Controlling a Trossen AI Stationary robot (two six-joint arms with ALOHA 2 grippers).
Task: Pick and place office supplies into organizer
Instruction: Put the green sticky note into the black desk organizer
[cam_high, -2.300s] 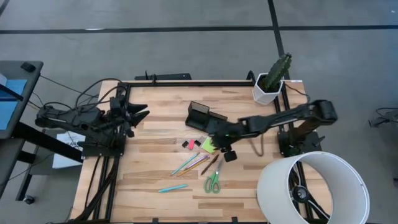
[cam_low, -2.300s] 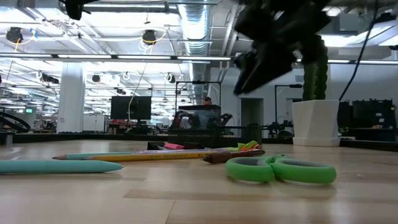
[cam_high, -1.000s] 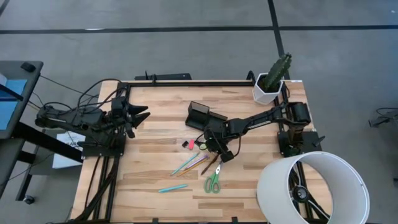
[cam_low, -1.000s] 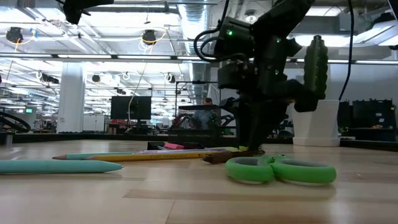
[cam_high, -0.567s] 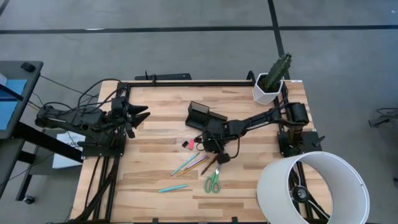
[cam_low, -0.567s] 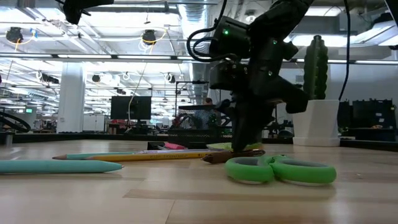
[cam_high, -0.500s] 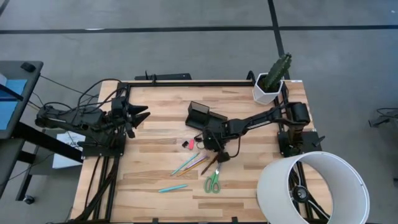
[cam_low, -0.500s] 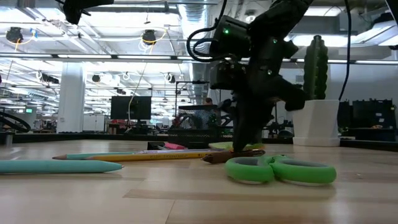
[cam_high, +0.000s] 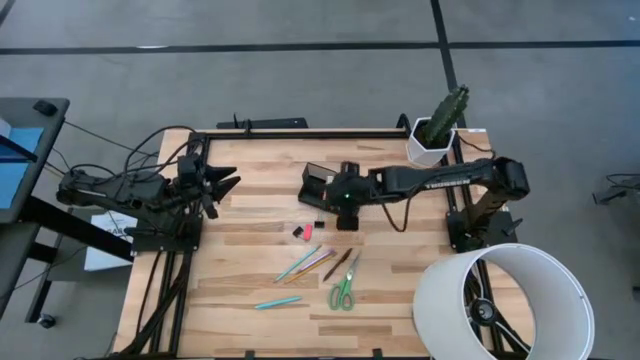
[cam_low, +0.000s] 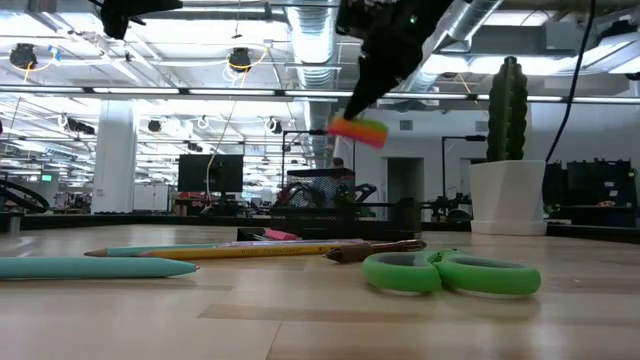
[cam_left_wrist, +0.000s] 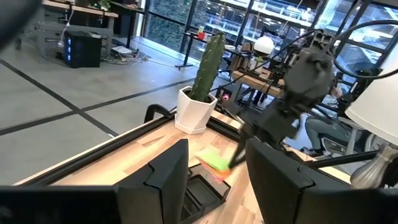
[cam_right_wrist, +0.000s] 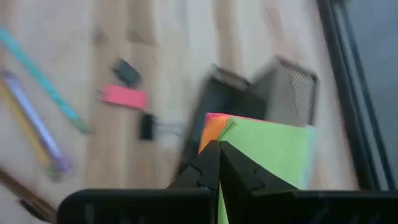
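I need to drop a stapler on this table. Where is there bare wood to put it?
Bare wood lies between the left gripper and the organizer, and along the table's near edge left of the teal pen. The centre is crowded: pens, scissors, right gripper holding the sticky note pad.

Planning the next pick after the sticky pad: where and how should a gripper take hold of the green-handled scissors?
The scissors lie flat on the table, green handle loops toward its near edge, blades pointing toward the far edge. Probably best to come straight down and close the jaws across the narrow neck just above the loops; nothing crowds it on either side.
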